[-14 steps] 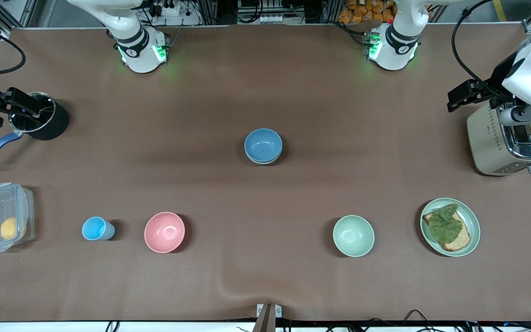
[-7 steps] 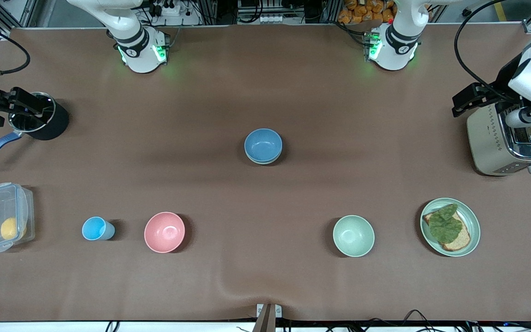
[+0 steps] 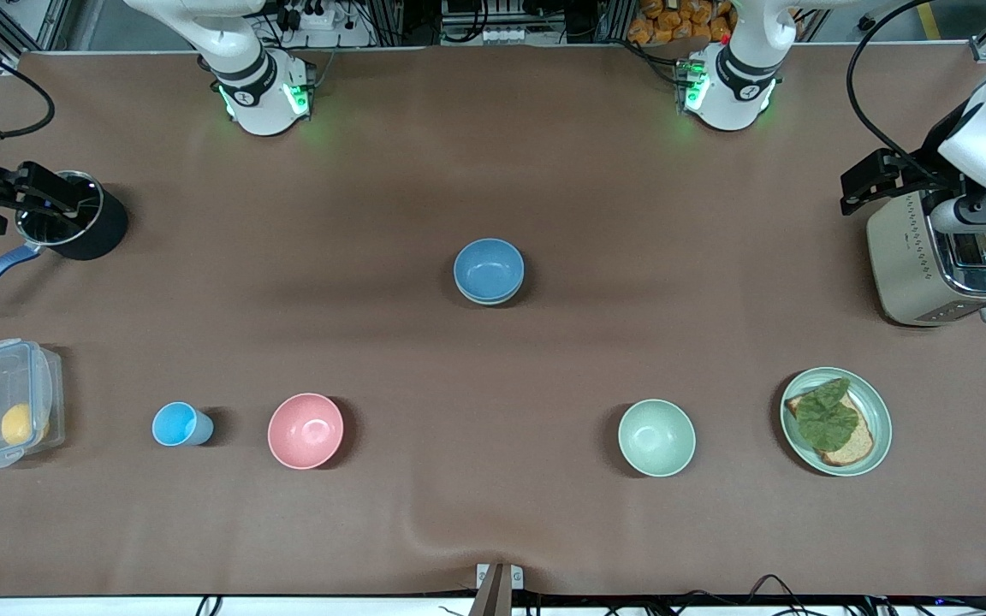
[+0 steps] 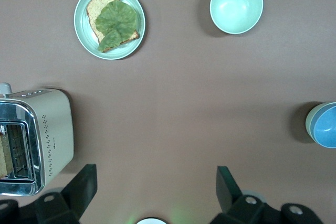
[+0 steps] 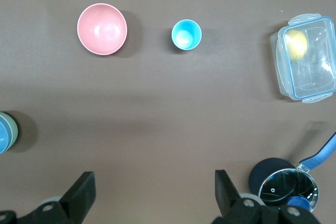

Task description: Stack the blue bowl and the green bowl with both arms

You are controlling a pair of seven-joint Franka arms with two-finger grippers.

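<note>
The blue bowl [image 3: 489,269] sits upright, mouth up, at the middle of the tabletop [image 3: 493,385]. It is nested in the green bowl [image 3: 486,299], of which only a pale rim shows beneath it. Both bowls are round, so no long axis applies.

A second green bowl [image 3: 656,437] stands alone, nearer the camera, beside the plate [image 3: 876,409] toward the left arm's end.

The left gripper [image 4: 155,182] hangs over the toaster [image 3: 912,269] at the left arm's end of the tabletop. Its fingers [image 4: 84,182] are spread wide and hold nothing. The stacked bowls lie well apart from them.

The right gripper [image 5: 152,187] hangs over the pot [image 3: 74,218] at the right arm's end. Its fingers [image 5: 83,188] are spread wide and hold nothing. The stack lies well apart from them too.
</note>
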